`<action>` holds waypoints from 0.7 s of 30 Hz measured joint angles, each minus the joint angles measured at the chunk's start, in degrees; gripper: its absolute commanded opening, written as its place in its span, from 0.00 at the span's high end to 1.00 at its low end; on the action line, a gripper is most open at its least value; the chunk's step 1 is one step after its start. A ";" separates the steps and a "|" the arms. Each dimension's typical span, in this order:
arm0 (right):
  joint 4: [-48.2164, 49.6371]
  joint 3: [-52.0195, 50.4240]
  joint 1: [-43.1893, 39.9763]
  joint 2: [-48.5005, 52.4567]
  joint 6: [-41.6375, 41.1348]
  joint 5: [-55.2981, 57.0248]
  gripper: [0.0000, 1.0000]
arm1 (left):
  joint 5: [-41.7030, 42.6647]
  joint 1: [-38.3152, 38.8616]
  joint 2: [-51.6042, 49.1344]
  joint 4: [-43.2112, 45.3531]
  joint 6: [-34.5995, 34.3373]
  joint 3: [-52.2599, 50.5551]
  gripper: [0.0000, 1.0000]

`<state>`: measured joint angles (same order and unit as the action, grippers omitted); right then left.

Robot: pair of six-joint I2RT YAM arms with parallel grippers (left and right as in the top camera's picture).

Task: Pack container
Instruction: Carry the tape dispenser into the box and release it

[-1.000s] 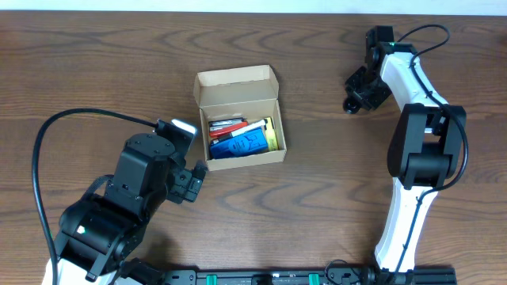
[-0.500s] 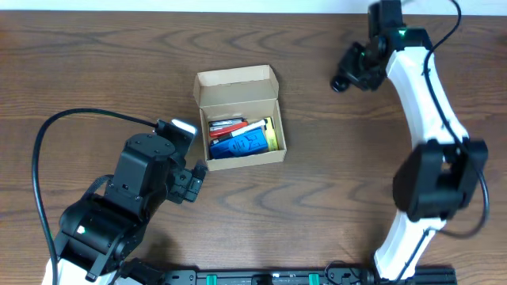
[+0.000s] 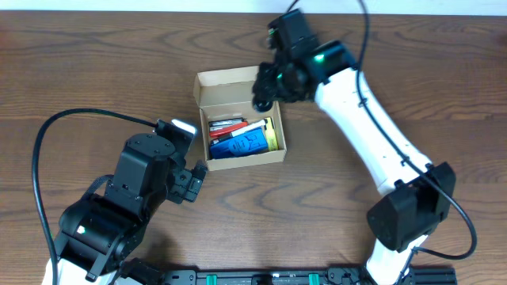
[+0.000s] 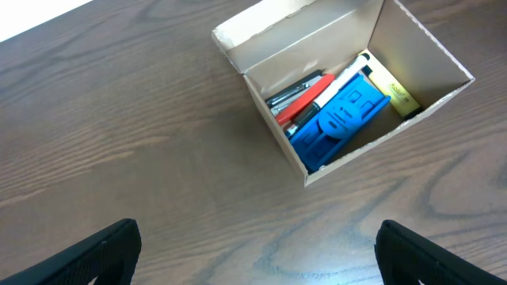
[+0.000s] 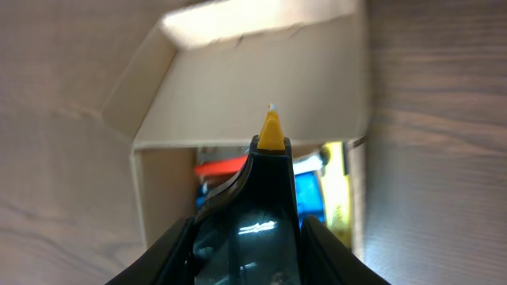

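The right gripper (image 3: pixel 265 87) is clamped on a dark yellow-tipped object (image 5: pixel 269 170) above the open container (image 3: pixel 230 89). The left gripper (image 4: pixel 257 253) is held wide apart near it.

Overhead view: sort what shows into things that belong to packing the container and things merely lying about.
Belongs to the job: container, flap open; blue item, markers and yellow item inside it; right pincer, shut on a yellow-tipped black item over the container.

Lying about: left pincer, open, beside the container; black cable.
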<state>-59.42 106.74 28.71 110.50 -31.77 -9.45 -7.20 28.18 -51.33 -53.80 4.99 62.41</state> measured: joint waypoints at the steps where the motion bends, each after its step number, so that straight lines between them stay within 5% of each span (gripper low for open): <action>1: -0.15 0.00 1.03 0.02 0.31 0.57 0.98 | 0.00 0.00 0.00 0.00 0.00 0.00 0.05; 21: -2.99 -0.04 6.45 11.78 8.11 5.51 0.99 | 0.00 0.00 0.00 0.00 0.00 0.00 0.05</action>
<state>-62.41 106.69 35.16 122.28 -23.66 -3.95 -7.20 28.18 -51.33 -53.80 4.99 62.41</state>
